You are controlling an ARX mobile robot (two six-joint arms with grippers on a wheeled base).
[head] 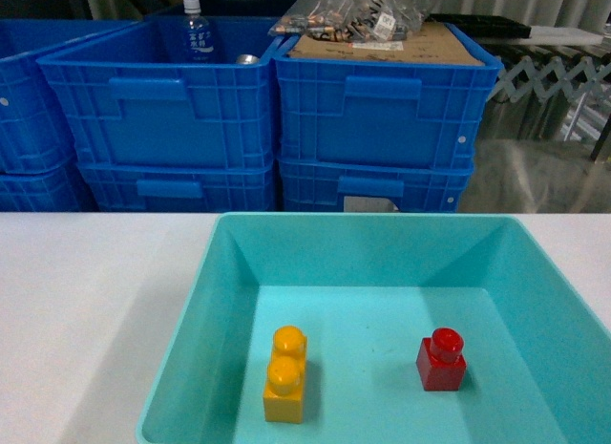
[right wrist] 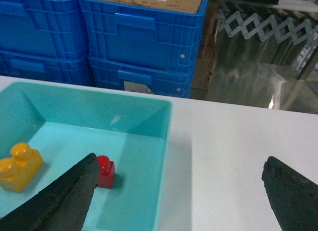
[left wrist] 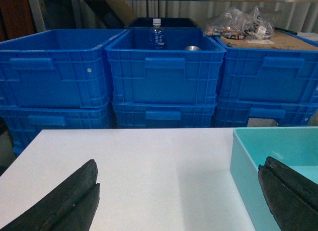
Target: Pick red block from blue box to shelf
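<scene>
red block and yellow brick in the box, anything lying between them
Nothing: in the head view only bare box floor separates the red block from the yellow brick inside the blue box.

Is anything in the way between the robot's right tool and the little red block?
Nothing visible blocks it. The red block sits alone on the blue box floor, well below the open right tool. The yellow brick lies off to its side, apart.

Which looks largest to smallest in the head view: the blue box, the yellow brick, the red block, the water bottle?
1. Blue box
2. Yellow brick
3. Red block and water bottle: similar apparent size, and the bottle stands far behind, partly hidden, so no ranking.
</scene>
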